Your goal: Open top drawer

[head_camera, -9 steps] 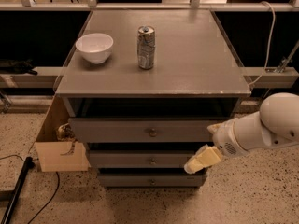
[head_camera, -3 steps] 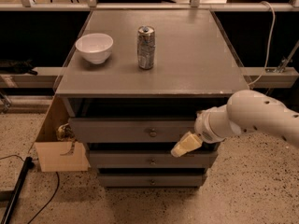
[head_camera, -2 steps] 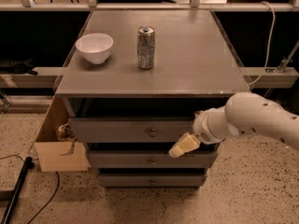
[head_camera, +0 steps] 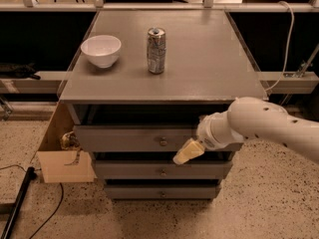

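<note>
The top drawer sits just under the tabletop. Its knob is just left of the gripper, which hangs at the drawer front's lower edge; it is open. A white bowl and an upright can stand on the tabletop. An open cardboard box sits on the floor to the left.

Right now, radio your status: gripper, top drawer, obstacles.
Gripper just right of knob, at top drawer front. Drawer looks shut. Nothing between gripper and knob.
</note>
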You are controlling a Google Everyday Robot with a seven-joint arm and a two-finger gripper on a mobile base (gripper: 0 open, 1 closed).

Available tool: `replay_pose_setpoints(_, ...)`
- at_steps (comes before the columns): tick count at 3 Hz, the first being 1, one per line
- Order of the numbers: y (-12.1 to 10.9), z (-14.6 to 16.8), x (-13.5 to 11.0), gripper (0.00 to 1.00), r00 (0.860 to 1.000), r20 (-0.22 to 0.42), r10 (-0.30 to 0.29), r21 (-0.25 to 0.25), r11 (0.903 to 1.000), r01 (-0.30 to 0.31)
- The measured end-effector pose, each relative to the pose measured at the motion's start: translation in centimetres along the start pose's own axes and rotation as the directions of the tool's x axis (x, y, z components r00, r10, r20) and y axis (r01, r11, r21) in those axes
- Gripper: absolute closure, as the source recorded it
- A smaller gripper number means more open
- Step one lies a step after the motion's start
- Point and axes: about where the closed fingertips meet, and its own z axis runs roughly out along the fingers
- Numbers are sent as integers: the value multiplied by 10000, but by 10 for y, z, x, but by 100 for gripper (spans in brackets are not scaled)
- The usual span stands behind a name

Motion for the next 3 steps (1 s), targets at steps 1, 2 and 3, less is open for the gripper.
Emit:
replay_pose_setpoints(1,-5,10,-1,0,9993,-218,-313,123,9994,315)
replay_pose_setpoints(2,-12,26,7,0,9935,-693,-908,484,9944,943)
replay_pose_setpoints(3,-26,37,19,0,9845,-1202,-1281,795,9872,1381)
